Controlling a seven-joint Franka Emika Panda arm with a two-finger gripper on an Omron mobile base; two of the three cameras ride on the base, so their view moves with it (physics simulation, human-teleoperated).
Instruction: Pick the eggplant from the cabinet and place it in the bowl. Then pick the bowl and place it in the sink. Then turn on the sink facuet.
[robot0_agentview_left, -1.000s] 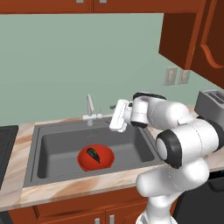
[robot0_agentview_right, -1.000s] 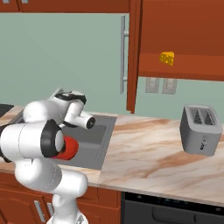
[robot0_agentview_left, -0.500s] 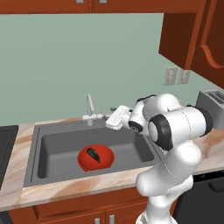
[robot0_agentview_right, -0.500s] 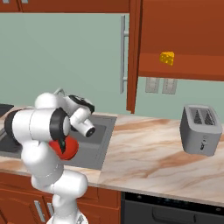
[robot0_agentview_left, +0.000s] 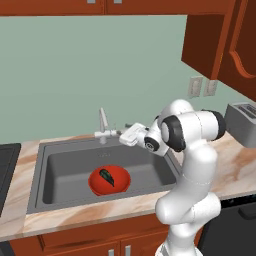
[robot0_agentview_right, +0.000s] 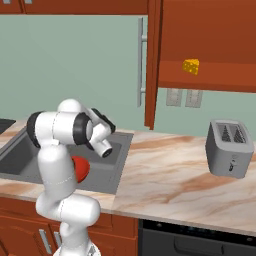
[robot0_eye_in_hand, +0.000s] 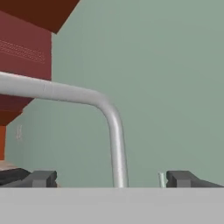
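Sink (robot0_agentview_left: 60, 165) holds bowl (robot0_agentview_left: 96, 184); eggplant (robot0_agentview_left: 106, 176) inside bowl.

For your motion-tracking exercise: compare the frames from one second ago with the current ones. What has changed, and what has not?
The end effector has moved slightly left near the sink facuet, the arm becoming more upright. It holds nothing. The bowl with the eggplant, the toaster and the cheese wedge stayed put.
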